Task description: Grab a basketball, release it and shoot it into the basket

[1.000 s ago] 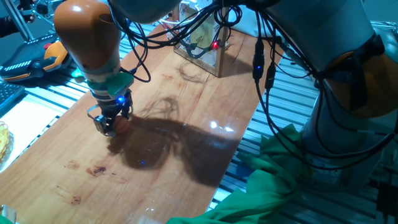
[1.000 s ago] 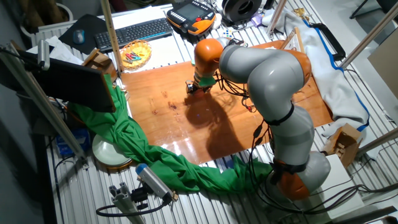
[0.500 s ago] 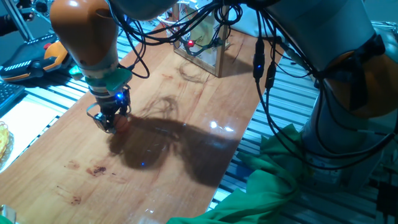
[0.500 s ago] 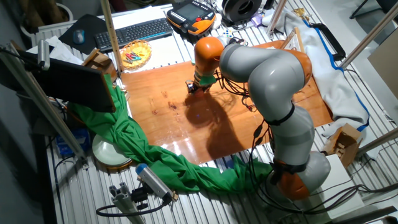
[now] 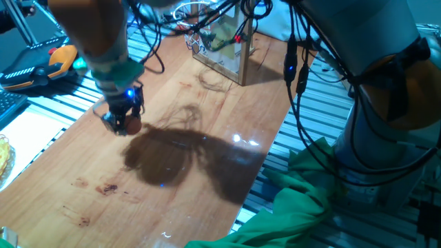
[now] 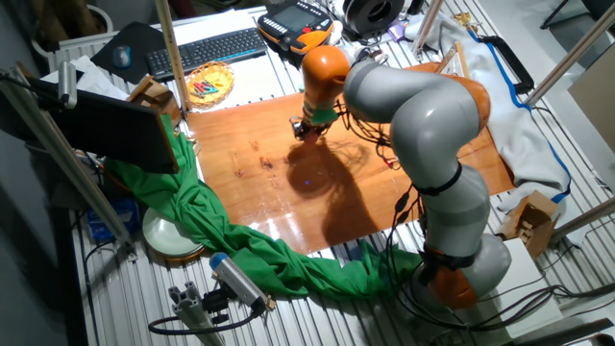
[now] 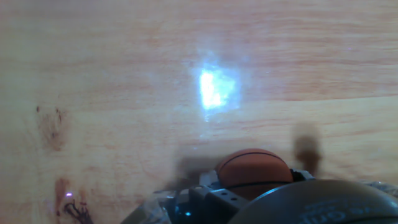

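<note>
My gripper (image 5: 122, 121) is shut on the small orange basketball (image 5: 131, 126) and holds it a little above the wooden table (image 5: 207, 165) at its left side. In the hand view the ball (image 7: 254, 170) with its dark seam sits between the fingers at the bottom edge, over bare wood. The other fixed view shows the gripper (image 6: 306, 130) under the orange wrist. The basket (image 5: 222, 43) stands at the table's far end: an upright panel with a wooden edge, with its net partly hidden behind cables.
An orange-and-black pendant (image 5: 43, 63) lies off the table to the left, near a keyboard (image 6: 207, 50) and a bowl (image 6: 209, 83). Green cloth (image 5: 303, 207) hangs off the near right edge. Black cables (image 5: 293, 76) dangle over the right side.
The gripper has lifted off the table with the ball in it and shifted slightly toward the far left; its shadow now lies apart from it.
</note>
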Robot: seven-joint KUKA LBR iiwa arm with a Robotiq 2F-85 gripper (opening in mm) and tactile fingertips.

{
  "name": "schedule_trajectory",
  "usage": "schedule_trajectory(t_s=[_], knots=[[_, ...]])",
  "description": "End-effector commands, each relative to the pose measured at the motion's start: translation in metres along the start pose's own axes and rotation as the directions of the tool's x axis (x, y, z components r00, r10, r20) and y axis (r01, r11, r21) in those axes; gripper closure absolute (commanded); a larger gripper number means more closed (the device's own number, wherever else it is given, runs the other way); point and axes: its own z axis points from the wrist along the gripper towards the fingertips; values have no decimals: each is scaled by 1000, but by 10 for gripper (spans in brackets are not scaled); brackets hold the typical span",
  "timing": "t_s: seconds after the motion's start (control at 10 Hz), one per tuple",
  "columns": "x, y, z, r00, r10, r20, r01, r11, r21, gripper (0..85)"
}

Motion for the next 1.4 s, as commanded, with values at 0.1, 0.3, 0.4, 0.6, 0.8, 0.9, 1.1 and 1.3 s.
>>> schedule_trajectory(t_s=[0.1,0.3,0.4,0.6,0.8,0.9,1.1,1.3], knots=[[-1,-12,-29,1000,10,-3,-10,1000,2,840],[-1,-34,-57,1000,22,-12,-22,1000,4,840],[0,-43,-65,999,36,-13,-36,999,6,840],[2,-58,-78,997,71,-11,-71,997,38,840],[3,-72,-87,994,110,-11,-110,992,54,840],[4,-77,-90,992,129,-15,-128,990,55,840],[8,-84,-95,985,171,-18,-170,984,57,840],[10,-89,-96,982,184,-47,-182,983,34,840]])
